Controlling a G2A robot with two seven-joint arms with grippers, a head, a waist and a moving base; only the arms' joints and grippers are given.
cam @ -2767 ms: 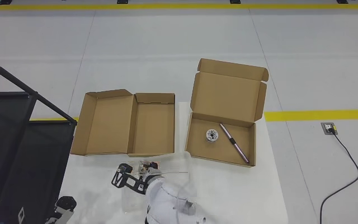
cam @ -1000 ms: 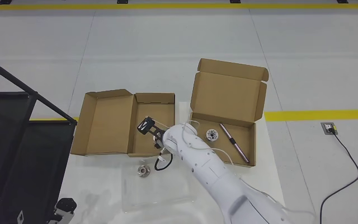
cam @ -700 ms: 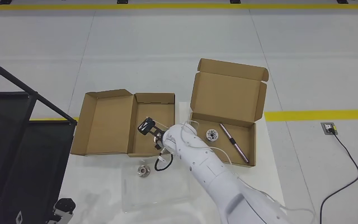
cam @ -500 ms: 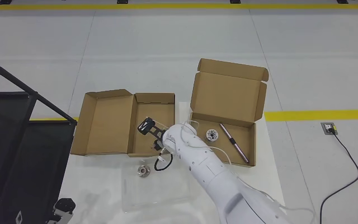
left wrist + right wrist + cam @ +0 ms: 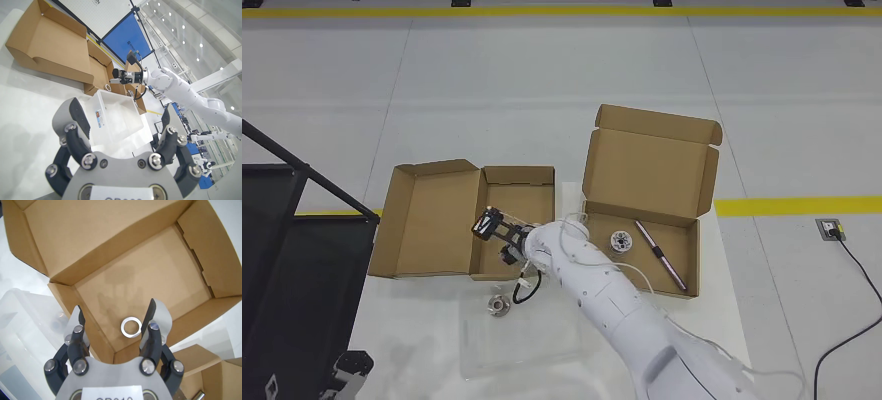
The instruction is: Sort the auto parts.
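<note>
Right wrist view: the right claw [image 5: 115, 308] hangs over the tray of the left cardboard box [image 5: 132, 262]. Its fingers are spread wide and hold nothing. A flat metal ring [image 5: 131, 329] lies on the box floor below the claw, between the two fingers and closer to one. It is not gripped. The ring is near the box corner closest to the claw's wrist.

A clear plastic bin [image 5: 19, 323] stands beside that corner, just outside the box.

Top view: a small round metal part [image 5: 499, 301] lies in the bin behind the claw. The right cardboard box [image 5: 642, 170], well apart from the claw, holds a round bearing-like part [image 5: 619, 241] and a slim rod [image 5: 660, 253].

Left wrist view: the left claw [image 5: 121, 109] is wide open and empty above the table [image 5: 28, 106], with the bin ahead of it.
</note>
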